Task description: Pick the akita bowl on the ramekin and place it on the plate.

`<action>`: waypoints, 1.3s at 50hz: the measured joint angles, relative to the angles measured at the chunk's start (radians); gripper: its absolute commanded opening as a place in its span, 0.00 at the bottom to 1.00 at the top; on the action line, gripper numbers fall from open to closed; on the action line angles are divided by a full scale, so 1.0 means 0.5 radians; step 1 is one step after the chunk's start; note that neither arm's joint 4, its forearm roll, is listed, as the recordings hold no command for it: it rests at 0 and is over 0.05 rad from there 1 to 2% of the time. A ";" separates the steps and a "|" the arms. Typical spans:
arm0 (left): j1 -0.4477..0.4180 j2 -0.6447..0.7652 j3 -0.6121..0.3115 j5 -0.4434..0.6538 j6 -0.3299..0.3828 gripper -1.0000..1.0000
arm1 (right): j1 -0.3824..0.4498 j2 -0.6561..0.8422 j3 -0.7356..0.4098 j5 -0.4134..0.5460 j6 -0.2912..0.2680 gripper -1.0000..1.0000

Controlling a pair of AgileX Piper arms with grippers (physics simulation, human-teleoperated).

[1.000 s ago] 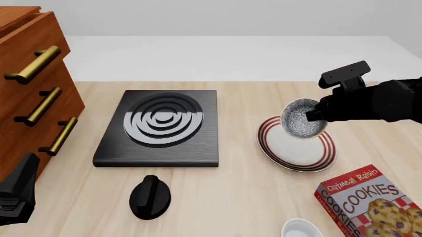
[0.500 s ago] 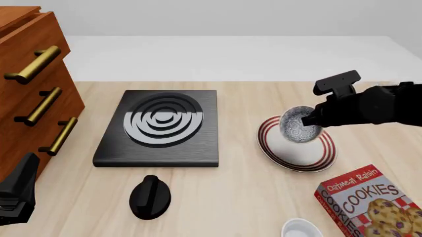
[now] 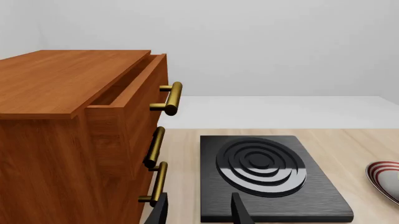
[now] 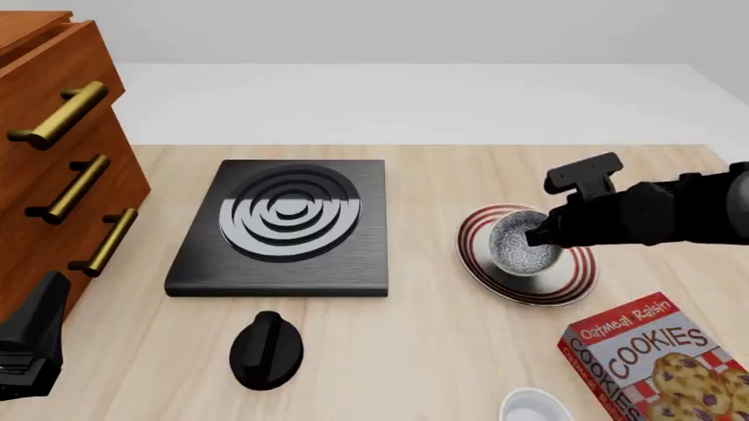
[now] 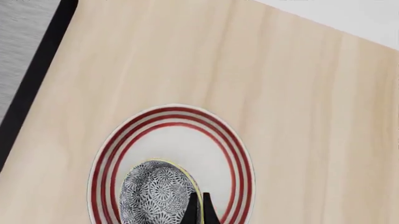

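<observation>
Right gripper (image 4: 541,233) clamps the small speckled black-and-white akita bowl's (image 4: 518,243) rim.
Bowl sits over the red-ringed round white plate (image 4: 573,279).

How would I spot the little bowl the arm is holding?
Find the black stove, then look right to the red-ringed plate. The bowl sits over it, speckled black and white, its rim pinched by the right end effector; the ramekin is plain white.

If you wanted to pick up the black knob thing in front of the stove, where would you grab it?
Pinch the raised ridge running along the top of the black knob, coming straight down from above with the tool's fingers on either side of the ridge. The round body lies flat on the table and looks too low and wide to grip.
</observation>
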 measured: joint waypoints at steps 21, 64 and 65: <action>0.000 0.000 0.000 0.000 0.000 1.00 | -0.036 0.069 0.006 -0.106 -0.012 0.00; 0.000 0.000 0.000 0.000 0.000 1.00 | -0.066 -0.169 -0.025 0.033 -0.145 1.00; 0.000 0.000 0.000 0.000 0.000 1.00 | -0.063 -0.182 -0.023 0.035 -0.145 1.00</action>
